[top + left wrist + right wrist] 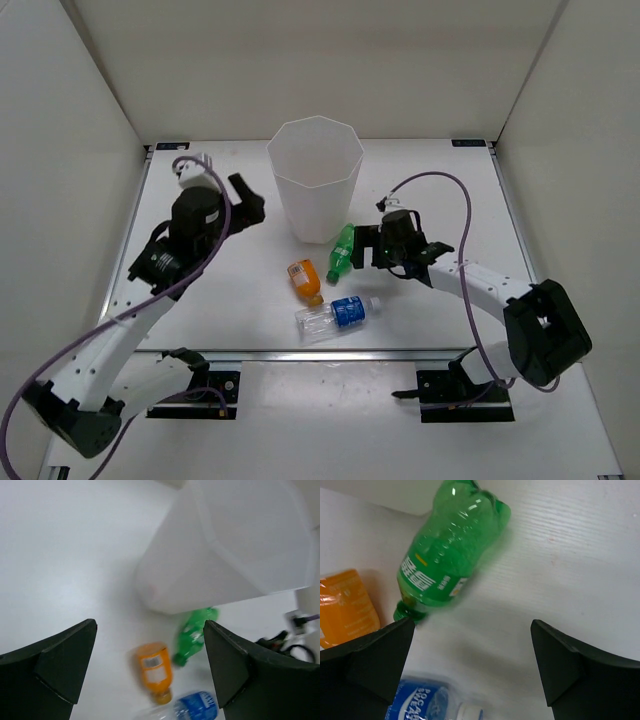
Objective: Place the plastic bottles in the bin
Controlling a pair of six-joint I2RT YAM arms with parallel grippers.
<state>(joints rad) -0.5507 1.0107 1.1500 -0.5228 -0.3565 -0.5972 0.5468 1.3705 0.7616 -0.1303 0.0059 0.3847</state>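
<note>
The white faceted bin (pixel 315 180) stands upright at the back centre. Three bottles lie on the table in front of it: a green one (pixel 343 252) touching the bin's base, an orange one (pixel 305 280) and a clear one with a blue label (pixel 338 315). My left gripper (pixel 248 203) is open and empty, raised to the left of the bin. My right gripper (pixel 364 248) is open and empty, low, just right of the green bottle (pixel 450 555). The red-label and black-label bottles are not in view.
The left wrist view shows the bin (pixel 225 545) with the green (pixel 192 635), orange (pixel 155 670) and blue-label (pixel 197 707) bottles below it. White walls enclose the table on three sides. A purple cable (pixel 440 180) loops over the right arm.
</note>
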